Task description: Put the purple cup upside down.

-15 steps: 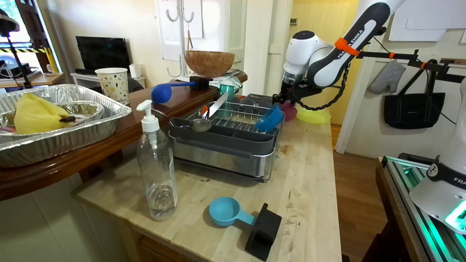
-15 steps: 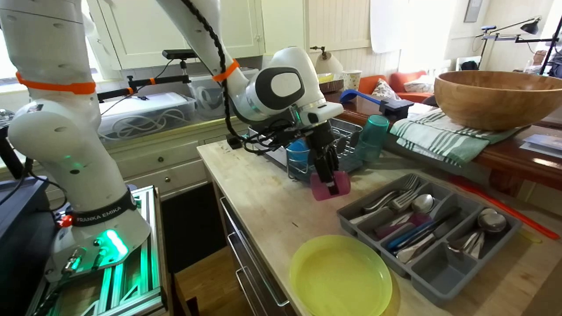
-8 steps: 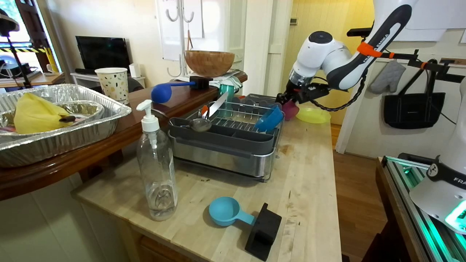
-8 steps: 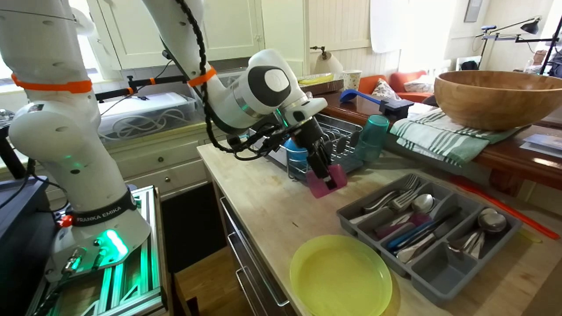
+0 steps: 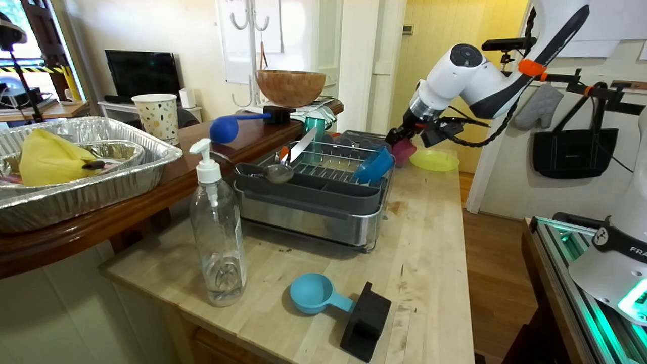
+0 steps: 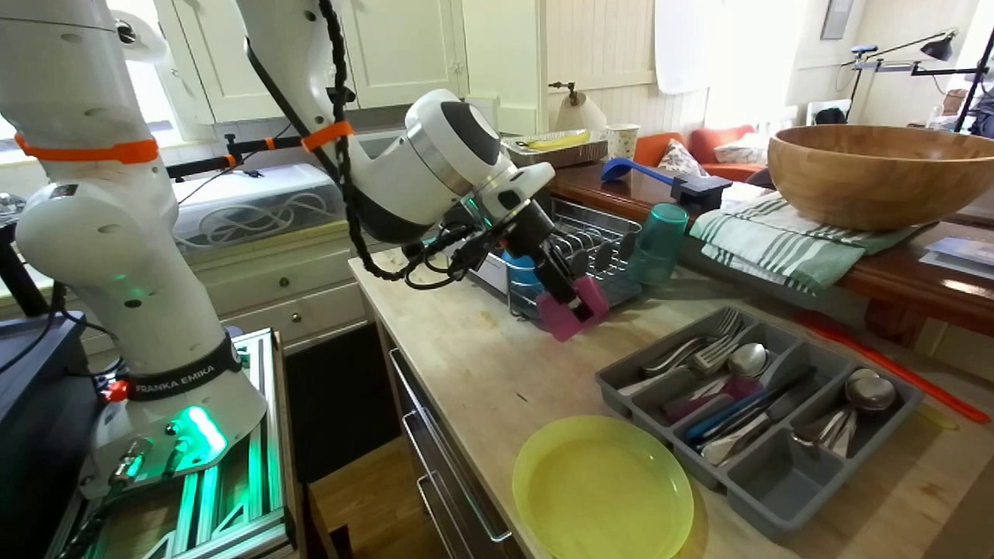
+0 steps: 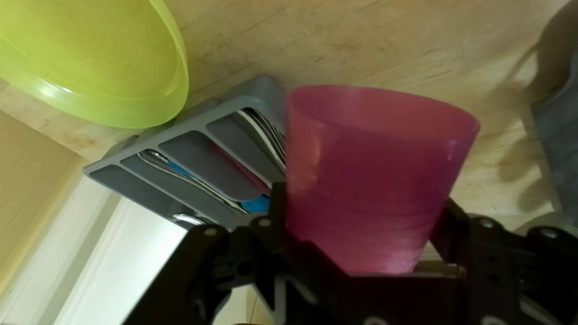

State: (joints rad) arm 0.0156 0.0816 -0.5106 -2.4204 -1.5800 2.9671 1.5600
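The purple cup [image 6: 553,318] is held above the counter beside the dish rack [image 5: 308,193]. My gripper [image 6: 578,309] is closed around it, with one finger on each side of the cup. In the wrist view the cup [image 7: 384,171] sits between the fingertips of the gripper [image 7: 365,203]. Its wide open rim points to the top of that view and its narrow base lies near the palm. In an exterior view the cup is tilted, wider end to the lower left. The cup [image 5: 404,150] is small and partly behind the blue cup [image 5: 375,166] there. I cannot tell whether it touches the counter.
A yellow-green plate [image 6: 602,489] lies near the counter's front edge. A grey cutlery tray [image 6: 738,508] stands beside it. A teal tumbler [image 6: 658,244] stands by the rack. A soap bottle [image 5: 220,253] and a light-blue scoop [image 5: 312,293] stand at the counter's other end.
My hand has risen slightly and the gripper has tilted. The purple cup has tilted with it and shifted slightly toward the dish rack. The grip has stayed on the cup.
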